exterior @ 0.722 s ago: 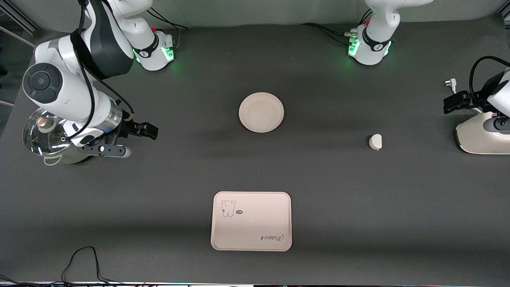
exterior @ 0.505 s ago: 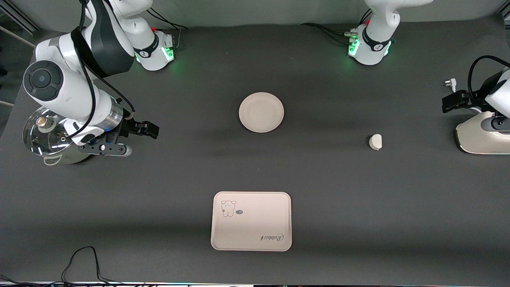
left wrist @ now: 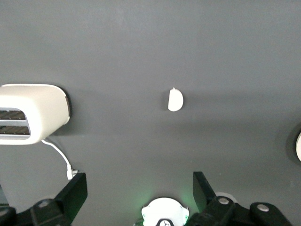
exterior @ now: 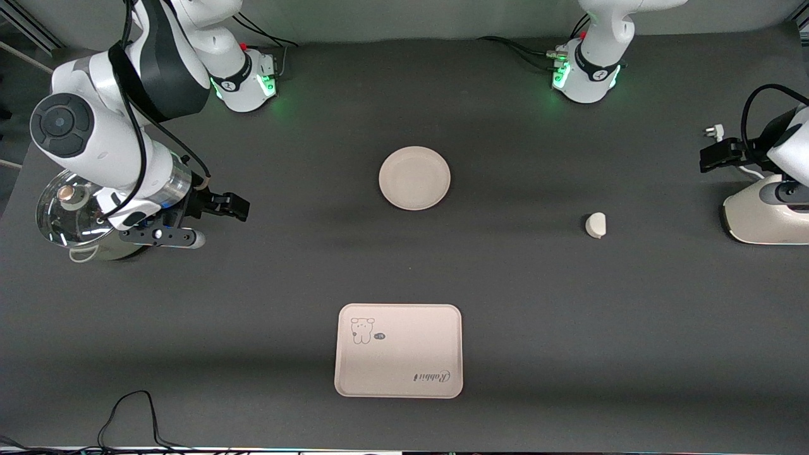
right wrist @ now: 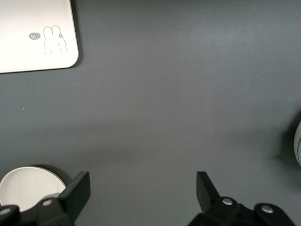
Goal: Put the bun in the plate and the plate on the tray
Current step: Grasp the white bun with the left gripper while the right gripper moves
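The bun [exterior: 595, 225] lies on the dark table toward the left arm's end; it also shows in the left wrist view [left wrist: 175, 100]. The round cream plate [exterior: 414, 177] sits empty mid-table, and its edge shows in the right wrist view [right wrist: 26, 188]. The tray [exterior: 399, 351] with its animal print lies nearer the front camera than the plate; one corner shows in the right wrist view [right wrist: 35, 35]. My left gripper [exterior: 713, 157] hangs open and empty over the table beside the toaster [left wrist: 139, 188]. My right gripper [exterior: 229, 206] hangs open and empty beside the pot [right wrist: 143, 188].
A white toaster [exterior: 765, 215] stands at the left arm's end, with its plug [exterior: 713, 133] on the table. A pot with a glass lid [exterior: 69, 208] stands at the right arm's end. A black cable [exterior: 126, 411] loops at the front edge.
Both arms have shifted only slightly: the right arm's elbow drifted toward its end of the table, and the left gripper crept up in the view. Bun, plate and tray have not moved.
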`<action>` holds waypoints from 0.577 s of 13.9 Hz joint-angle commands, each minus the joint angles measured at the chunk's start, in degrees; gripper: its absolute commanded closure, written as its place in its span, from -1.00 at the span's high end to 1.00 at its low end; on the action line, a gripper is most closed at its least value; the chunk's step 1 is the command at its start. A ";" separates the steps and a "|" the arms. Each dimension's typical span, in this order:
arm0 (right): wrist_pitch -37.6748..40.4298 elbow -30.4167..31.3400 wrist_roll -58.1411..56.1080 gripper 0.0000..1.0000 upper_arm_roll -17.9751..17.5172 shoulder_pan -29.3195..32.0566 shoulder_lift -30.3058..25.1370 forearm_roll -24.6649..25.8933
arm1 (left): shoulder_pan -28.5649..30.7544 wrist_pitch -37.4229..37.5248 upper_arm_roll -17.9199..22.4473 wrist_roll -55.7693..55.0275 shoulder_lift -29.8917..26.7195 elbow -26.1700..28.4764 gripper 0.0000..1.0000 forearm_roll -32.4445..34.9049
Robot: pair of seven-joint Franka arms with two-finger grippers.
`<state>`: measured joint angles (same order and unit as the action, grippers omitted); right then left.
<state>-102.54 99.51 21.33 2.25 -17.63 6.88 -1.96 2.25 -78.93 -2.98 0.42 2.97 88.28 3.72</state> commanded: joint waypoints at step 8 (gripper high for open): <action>-1.00 0.42 5.11 1.00 -2.51 -0.74 0.68 -1.29 | -0.23 -6.40 -0.53 -0.16 -19.58 25.62 1.00 -2.66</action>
<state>-103.18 99.69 23.09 0.78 -17.74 7.23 -2.31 2.33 -81.77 -3.29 0.37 -15.17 109.26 1.73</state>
